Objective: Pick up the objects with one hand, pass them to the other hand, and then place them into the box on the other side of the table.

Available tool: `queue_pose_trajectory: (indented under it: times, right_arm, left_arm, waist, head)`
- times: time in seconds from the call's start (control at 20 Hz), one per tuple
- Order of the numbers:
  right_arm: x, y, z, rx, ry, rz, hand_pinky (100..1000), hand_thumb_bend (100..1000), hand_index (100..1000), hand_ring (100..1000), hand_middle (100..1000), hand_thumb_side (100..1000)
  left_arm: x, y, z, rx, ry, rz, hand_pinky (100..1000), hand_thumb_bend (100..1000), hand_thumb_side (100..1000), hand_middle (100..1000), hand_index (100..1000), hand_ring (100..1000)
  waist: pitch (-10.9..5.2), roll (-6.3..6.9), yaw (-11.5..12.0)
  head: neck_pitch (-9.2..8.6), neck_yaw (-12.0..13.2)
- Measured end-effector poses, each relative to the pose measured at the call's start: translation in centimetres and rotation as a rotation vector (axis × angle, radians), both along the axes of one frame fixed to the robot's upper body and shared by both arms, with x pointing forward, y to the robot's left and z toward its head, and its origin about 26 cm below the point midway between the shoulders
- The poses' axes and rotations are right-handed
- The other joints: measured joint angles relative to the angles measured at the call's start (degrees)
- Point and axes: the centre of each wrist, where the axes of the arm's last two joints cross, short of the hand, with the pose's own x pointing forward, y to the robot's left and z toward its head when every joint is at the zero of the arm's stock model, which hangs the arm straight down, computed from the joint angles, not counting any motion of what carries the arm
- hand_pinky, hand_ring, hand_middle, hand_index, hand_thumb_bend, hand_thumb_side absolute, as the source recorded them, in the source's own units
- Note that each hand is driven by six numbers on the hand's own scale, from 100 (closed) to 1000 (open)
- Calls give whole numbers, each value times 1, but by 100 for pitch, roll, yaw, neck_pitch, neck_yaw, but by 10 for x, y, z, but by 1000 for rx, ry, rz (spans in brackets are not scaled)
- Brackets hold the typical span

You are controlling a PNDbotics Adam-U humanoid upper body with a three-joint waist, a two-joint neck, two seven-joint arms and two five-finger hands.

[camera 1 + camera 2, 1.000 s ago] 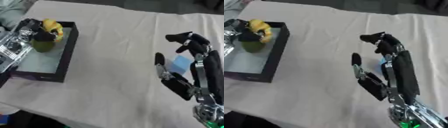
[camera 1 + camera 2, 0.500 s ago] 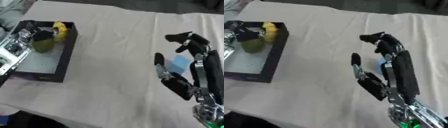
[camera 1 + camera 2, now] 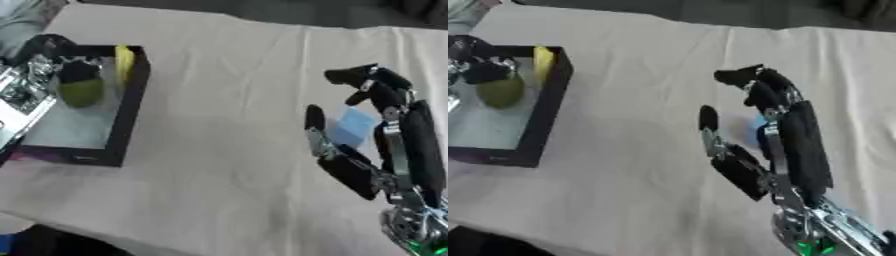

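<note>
Since a moment ago, the yellow object [image 3: 124, 62] has slipped from the left hand [image 3: 39, 82] and now leans against the black box's [image 3: 128, 115] far wall, beside a green fruit [image 3: 80, 92]. Whether the left hand's fingers are curled is unclear. Across the cloth-covered table [image 3: 219, 100], the right hand [image 3: 372, 150] hovers open near a light blue item [image 3: 354, 126].
</note>
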Motion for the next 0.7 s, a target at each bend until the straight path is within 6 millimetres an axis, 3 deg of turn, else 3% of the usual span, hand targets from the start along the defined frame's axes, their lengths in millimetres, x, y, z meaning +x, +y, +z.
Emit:
queue_pose_trajectory:
  times: [0.2,0.35,0.7]
  right_arm:
    - [3,-6,2,2,94,-82,459,128,781,762,669,100]
    - [6,-13,7,-39,242,-194,497,148,821,793,725,241]
    - [17,-29,36,-164,577,-357,608,206,861,828,768,321]
  left_arm:
    - [-19,-20,17,-38,-118,-124,783,100,514,706,781,779]
    - [-35,-34,26,-68,-207,-224,782,100,493,708,777,787]
    - [-58,-53,32,-127,-281,-364,784,100,484,715,770,796]
  waist:
    - [-19,-1,1]
    - [-24,-2,-6]
    - [-46,16,-33]
  head:
    - [68,-223]
    - [74,-414]
    - [120,-758]
